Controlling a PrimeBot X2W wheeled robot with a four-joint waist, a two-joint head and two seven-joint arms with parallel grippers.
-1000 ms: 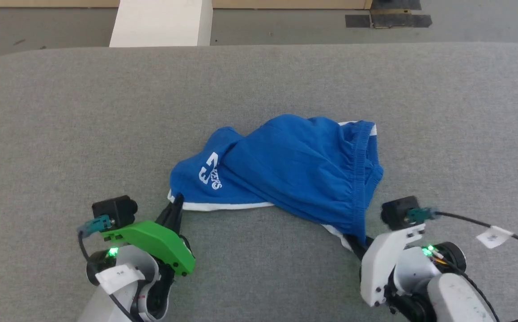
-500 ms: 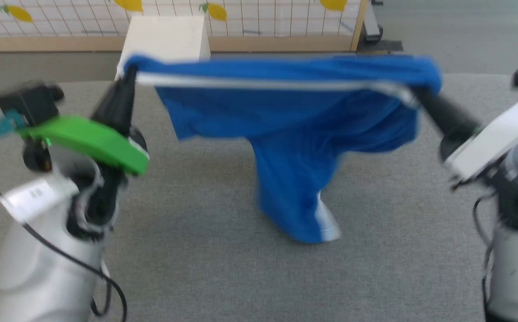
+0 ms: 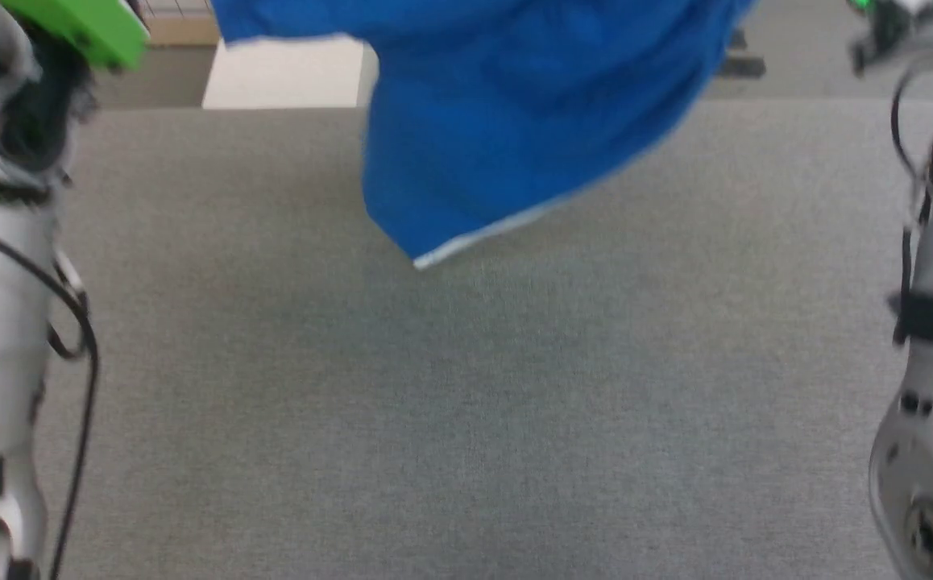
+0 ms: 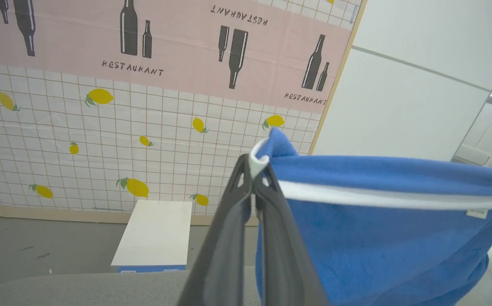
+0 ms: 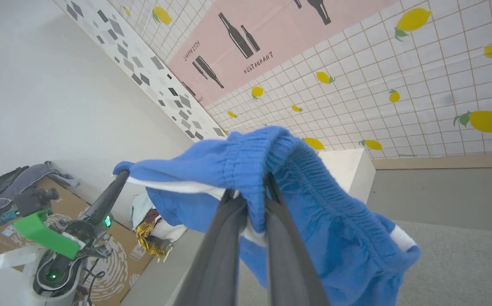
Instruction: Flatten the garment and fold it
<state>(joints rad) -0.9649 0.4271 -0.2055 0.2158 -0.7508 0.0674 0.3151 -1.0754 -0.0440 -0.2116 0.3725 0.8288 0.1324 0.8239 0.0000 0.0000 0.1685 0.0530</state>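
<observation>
Garment (image 3: pixel 515 121) airborne, stretched between both hands, hanging over far part of grey worktop (image 3: pixel 466 403), lower edge apparently clear of it.

Left hand (image 4: pixel 252 170) clamped on white-trimmed corner.

Right hand (image 5: pixel 250 193) clamped on gathered waistband.

Judged early: nothing flattened, no fold made; laying out, smoothing, folding all left.

The shorts (image 3: pixel 515 121) are soft matt cloth, ribbed where gathered. The table (image 3: pixel 466 403) wears rough grey fabric. The left pincer (image 4: pixel 252 178) and right pincer (image 5: pixel 252 193) look matt dark plastic.
</observation>
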